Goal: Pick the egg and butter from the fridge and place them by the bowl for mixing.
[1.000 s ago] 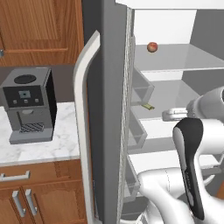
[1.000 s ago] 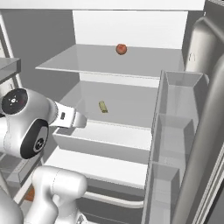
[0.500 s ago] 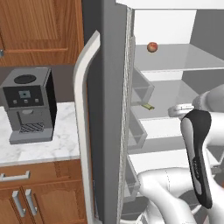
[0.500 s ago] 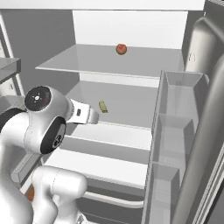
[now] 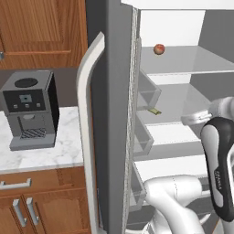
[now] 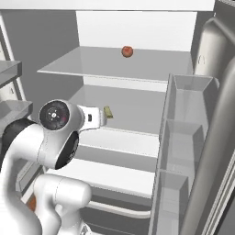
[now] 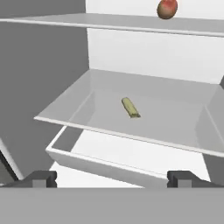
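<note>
The fridge (image 5: 114, 91) stands open, its white inside facing me. The butter (image 7: 130, 107), a small yellow-olive stick, lies on the middle glass shelf (image 7: 175, 127); it also appears in the base views as butter (image 5: 154, 111) and butter (image 6: 108, 112). My gripper (image 7: 112, 179) is open, in front of that shelf's edge and a little below it, short of the butter, with nothing between its fingers. Its white hand (image 6: 92, 116) shows just left of the butter in the right base view. The bowl is out of view.
The red-orange round egg (image 7: 166, 8) sits on the top shelf (image 6: 92, 64). Clear door bins (image 6: 183, 137) line the right door, and a white drawer (image 7: 109, 159) lies under the middle shelf. A coffee machine (image 5: 29, 109) stands on the marble counter (image 5: 41, 155) to the left.
The arm has swung to the right and the hand has reached a little further in toward the middle shelf. The gripper has stayed open and the butter has not moved.
</note>
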You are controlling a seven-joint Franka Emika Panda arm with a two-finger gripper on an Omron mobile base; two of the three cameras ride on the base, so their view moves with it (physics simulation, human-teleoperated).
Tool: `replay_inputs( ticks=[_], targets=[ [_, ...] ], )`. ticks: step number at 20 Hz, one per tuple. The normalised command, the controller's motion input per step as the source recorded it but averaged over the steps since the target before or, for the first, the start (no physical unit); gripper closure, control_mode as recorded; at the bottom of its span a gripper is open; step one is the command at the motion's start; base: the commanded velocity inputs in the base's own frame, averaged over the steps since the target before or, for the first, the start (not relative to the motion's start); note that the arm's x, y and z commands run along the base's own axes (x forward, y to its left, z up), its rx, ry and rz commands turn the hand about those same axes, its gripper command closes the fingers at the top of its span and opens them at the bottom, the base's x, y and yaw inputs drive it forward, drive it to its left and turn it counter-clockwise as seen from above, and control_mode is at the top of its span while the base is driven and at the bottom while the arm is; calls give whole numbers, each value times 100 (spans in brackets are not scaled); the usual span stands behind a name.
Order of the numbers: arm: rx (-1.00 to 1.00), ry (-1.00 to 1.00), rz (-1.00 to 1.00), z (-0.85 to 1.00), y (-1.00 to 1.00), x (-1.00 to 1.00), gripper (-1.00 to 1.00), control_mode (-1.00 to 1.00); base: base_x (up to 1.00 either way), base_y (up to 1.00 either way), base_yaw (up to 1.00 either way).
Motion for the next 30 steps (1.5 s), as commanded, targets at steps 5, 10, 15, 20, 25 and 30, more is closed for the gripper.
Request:
replay_inputs(
  ticks=[5,10,15,20,25,30],
  targets=[
    [-1,-13,20,-1,-5,29,-100,-100,0,0,0],
    [0,-1,16,0,-1,41,-100,-100,0,0,0],
    [0,0,10,0,0,46,-100,-100,0,0,0],
    [0,0,8,-5,0,28,-100,-100,0,0,0],
    [0,0,4,-24,0,22,-100,-100,0,0,0],
    [0,6,1,-19,0,29,-100,-100,0,0,0]
  ],
)
